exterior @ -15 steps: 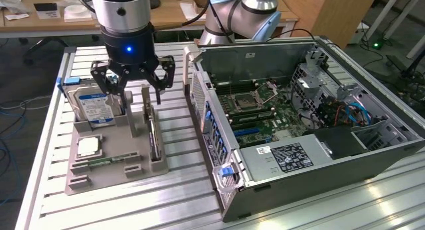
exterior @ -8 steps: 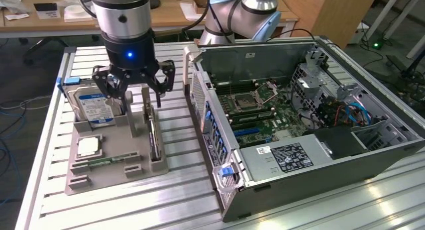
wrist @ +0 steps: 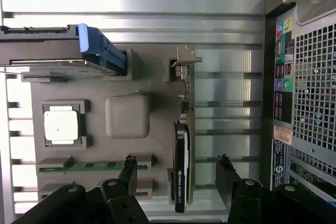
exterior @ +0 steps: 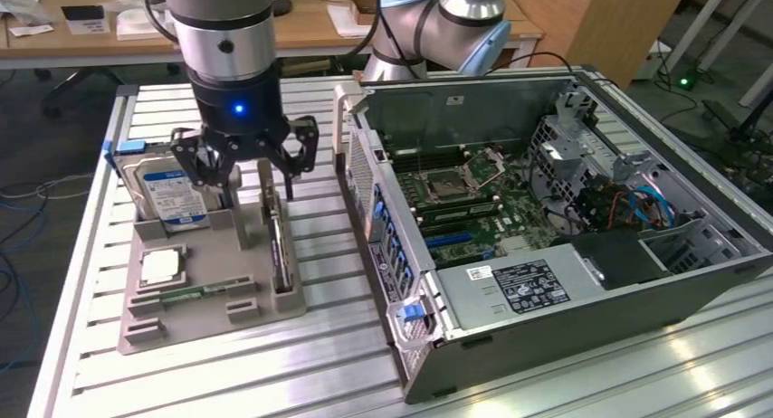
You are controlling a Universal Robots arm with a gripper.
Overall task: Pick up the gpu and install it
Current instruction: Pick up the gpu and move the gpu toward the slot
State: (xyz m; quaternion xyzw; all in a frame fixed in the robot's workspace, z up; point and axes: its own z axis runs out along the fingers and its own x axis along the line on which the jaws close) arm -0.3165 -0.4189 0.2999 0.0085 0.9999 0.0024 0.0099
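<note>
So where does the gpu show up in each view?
Exterior view: gpu stands edge-on in the grey holder, on the side nearest the computer case.
Wrist view: gpu edge-on in the same slot, between the open jaws.
Shared landmark: the hard drive standing in that holder.

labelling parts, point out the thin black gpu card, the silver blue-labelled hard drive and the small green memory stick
thin black gpu card [wrist: 181, 171]: wrist view, on its black upper edge
silver hard drive [exterior: 163, 201]: exterior view, on its blue-white label
green memory stick [wrist: 84, 167]: wrist view, mid-length of the strip
</note>
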